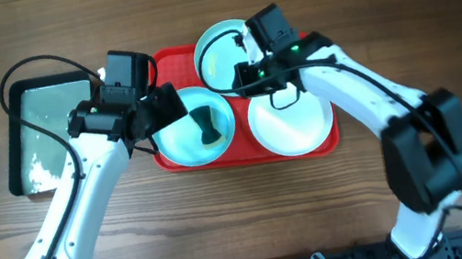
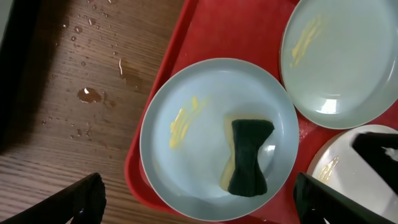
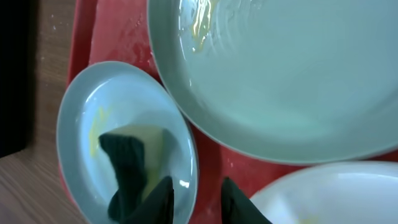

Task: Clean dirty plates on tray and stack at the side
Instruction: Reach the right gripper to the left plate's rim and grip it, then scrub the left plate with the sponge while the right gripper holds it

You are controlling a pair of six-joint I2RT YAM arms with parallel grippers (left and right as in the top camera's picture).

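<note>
The red tray [image 1: 167, 65] holds three plates. An aqua plate [image 1: 184, 137] at its front left carries a green-and-yellow sponge [image 1: 206, 126] and yellow smears. A second aqua plate [image 1: 217, 50] lies at the back and a white plate [image 1: 291, 125] at the front right. My left gripper [image 1: 163, 112] hovers wide open and empty above the sponge plate [image 2: 205, 99], with the sponge [image 2: 247, 158] below it. My right gripper [image 3: 199, 199] is narrowly open and its fingers hover above the plates. The back plate [image 3: 280, 68] shows a yellow smear.
A dark narrow tray [image 1: 14, 136] with greenish water and foam stands left of the red tray. Water drops [image 2: 90, 94] lie on the wooden table beside the red tray's left rim [image 2: 168, 68]. The white plate [image 2: 333, 165] also shows yellow marks.
</note>
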